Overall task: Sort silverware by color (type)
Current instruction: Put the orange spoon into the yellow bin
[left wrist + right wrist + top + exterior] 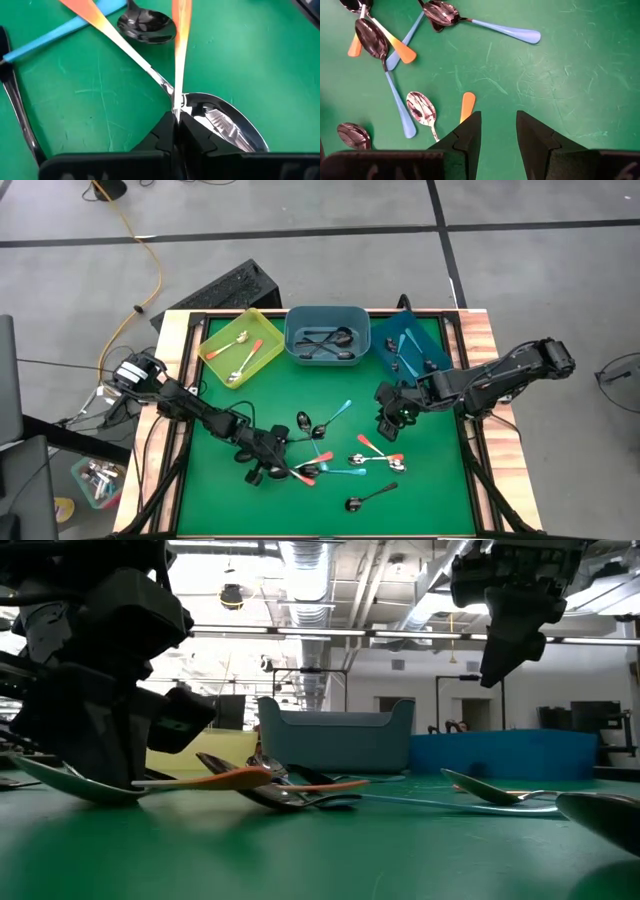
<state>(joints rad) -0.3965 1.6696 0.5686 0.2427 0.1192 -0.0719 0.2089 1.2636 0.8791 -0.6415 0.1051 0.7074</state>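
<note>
On the green desk (200,500) three bins stand along the far edge — the yellow bin (240,348) with two orange-handled spoons, the grey bin (327,335) with dark ones, the blue bin (408,346) with what look like teal ones — while the unsorted spoons lie scattered mid-desk. The left gripper (176,131) is down among them, its fingers pressed together on the thin neck of an orange-handled spoon (181,30) that seems to rest on the desk: the pick step. Next it should lift clear of the crossing spoon and hand its spoon over to the right gripper; the right gripper (497,131) hovers nearby, fingers spread and empty.
</note>
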